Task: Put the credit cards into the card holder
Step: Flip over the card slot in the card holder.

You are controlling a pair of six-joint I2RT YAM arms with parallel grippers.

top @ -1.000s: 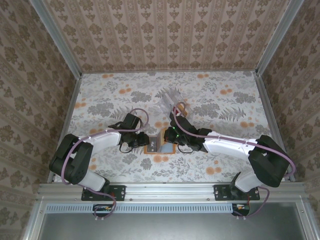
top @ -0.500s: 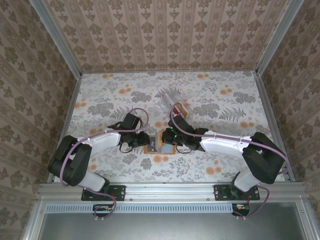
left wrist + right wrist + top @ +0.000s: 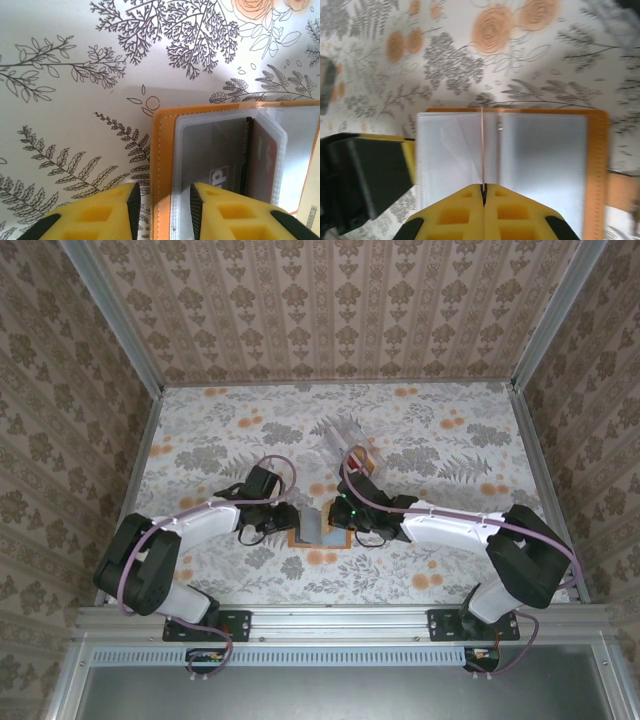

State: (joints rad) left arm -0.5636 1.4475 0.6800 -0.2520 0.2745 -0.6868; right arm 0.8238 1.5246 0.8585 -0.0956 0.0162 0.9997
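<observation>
The worktop (image 3: 450, 450) has a cover with grey leaves and orange flowers, and both arms reach over it toward its middle. The left arm (image 3: 190, 525) comes from the near left corner and the right arm (image 3: 450, 530) from the near right corner; their ends meet over the card holder. A clear plastic box (image 3: 345, 435) is behind them, about midway between the left and right edges and further toward the far edge. The card holder (image 3: 312, 532) lies open and flat on the worktop, also midway between the left and right edges but closer to the near edge. It has an orange cover and clear sleeves inside. The left gripper (image 3: 161, 202) is at the left side of the holder. Its yellow fingers are apart, the orange border lies between them, and a gap shows beside the border. The right gripper (image 3: 483, 192) is clenched on a thin card (image 3: 482, 145), which stands on its edge over the middle fold of the holder. Inside the sleeves a dark card (image 3: 215, 150) is visible, and just beside it a red card (image 3: 263, 155).
</observation>
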